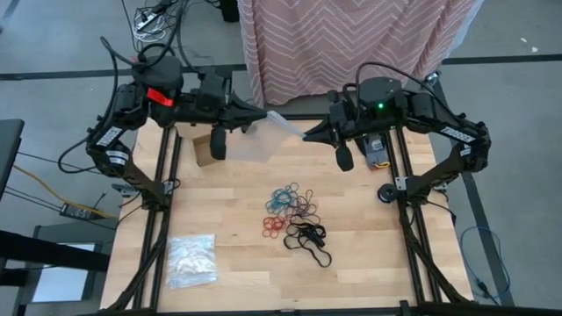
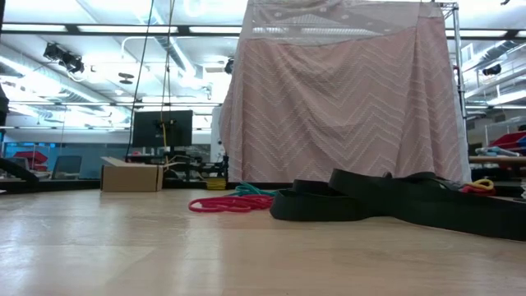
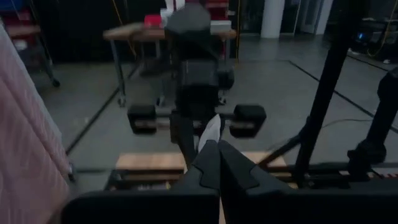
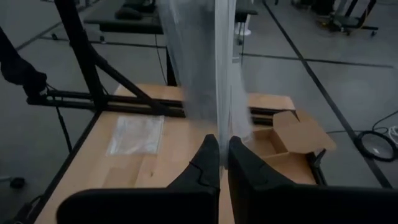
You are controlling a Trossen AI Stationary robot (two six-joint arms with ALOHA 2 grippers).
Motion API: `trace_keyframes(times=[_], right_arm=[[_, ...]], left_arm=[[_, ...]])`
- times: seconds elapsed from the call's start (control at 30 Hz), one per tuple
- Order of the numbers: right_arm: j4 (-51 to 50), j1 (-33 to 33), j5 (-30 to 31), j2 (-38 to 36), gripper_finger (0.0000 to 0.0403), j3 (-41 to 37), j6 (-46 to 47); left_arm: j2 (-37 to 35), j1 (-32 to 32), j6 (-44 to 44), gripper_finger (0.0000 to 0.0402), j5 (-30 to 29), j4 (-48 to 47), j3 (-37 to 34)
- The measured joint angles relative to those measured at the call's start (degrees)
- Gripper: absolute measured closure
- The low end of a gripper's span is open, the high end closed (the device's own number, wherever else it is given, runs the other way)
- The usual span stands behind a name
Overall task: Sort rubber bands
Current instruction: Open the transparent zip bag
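Note:
The rubber bands (image 1: 294,215) lie in a loose pile of teal, red, tan and black loops on the middle of the wooden table; the low view shows the red (image 2: 222,204) and black ones (image 2: 329,201) close up. Above the table's far edge a clear plastic bag (image 1: 253,143) hangs between my two grippers. My left gripper (image 1: 264,114) is shut on one end of it, and my right gripper (image 1: 307,135) is shut on the other. Neither gripper is near the bands. My left gripper pinches an edge of the clear bag (image 3: 211,132) between its two shut fingers, coming nearly level from the table's left. Only a small strip of plastic shows past the fingertips (image 3: 205,163). The bag is lifted clear of the table. My right gripper pinches the clear bag's edge (image 4: 222,127) between its two shut fingers, coming from the table's right and slanting slightly down. The plastic runs away from the fingertips (image 4: 208,155) toward the other gripper, gathered in folds (image 4: 205,68) and clear of the table.
A second clear bag (image 1: 191,261) lies flat near the table's front left corner. A small open cardboard box (image 1: 204,149) sits at the far left, left of the held bag. A pink patterned cloth (image 1: 351,44) hangs beyond the far edge.

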Motion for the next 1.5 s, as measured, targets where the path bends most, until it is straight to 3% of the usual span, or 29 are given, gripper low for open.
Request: trace_keyframes(times=[0.2,0.37,0.6,0.73,0.97,1.07,1.23,1.5], right_arm=[[-2.83,-0.03,3.59,0.02,0.0401,-0.11,-3.29],[-8.08,0.04,7.3,1.15,0.0402,-0.09,-6.08],[-7.52,0.22,6.19,2.36,0.0403,-0.02,-6.62],[-6.06,0.02,3.79,2.71,0.0403,0.09,-6.65],[-7.54,-0.79,2.07,3.43,0.0403,0.11,-6.67],[-9.77,-1.79,1.96,3.39,0.0403,0.13,-6.68],[-7.78,-2.89,-2.03,3.1,0.0403,0.13,-6.67],[-7.49,-4.23,-3.52,3.3,0.0403,0.13,-6.46]], left_arm=[[3.33,-0.02,5.21,0.0374,-0.68,-4.54,-1.5],[6.09,0.06,9.2,0.032,-4.14,-9.25,-1.67],[7.55,0.96,8.65,0.0249,-11.04,-10.75,-1.67],[9.37,1.86,7.47,0.0247,-9.82,-13.55,-1.67],[12.28,2.12,8.74,0.0305,-8.31,-12.59,-1.78],[11.8,2.36,8.32,0.031,-7.84,-12.47,-0.84],[9.77,3.59,3.87,0.0273,-7.46,-15.51,0.49],[10.34,4.57,-4.4,0.0183,2.25,-20.22,0.27]])
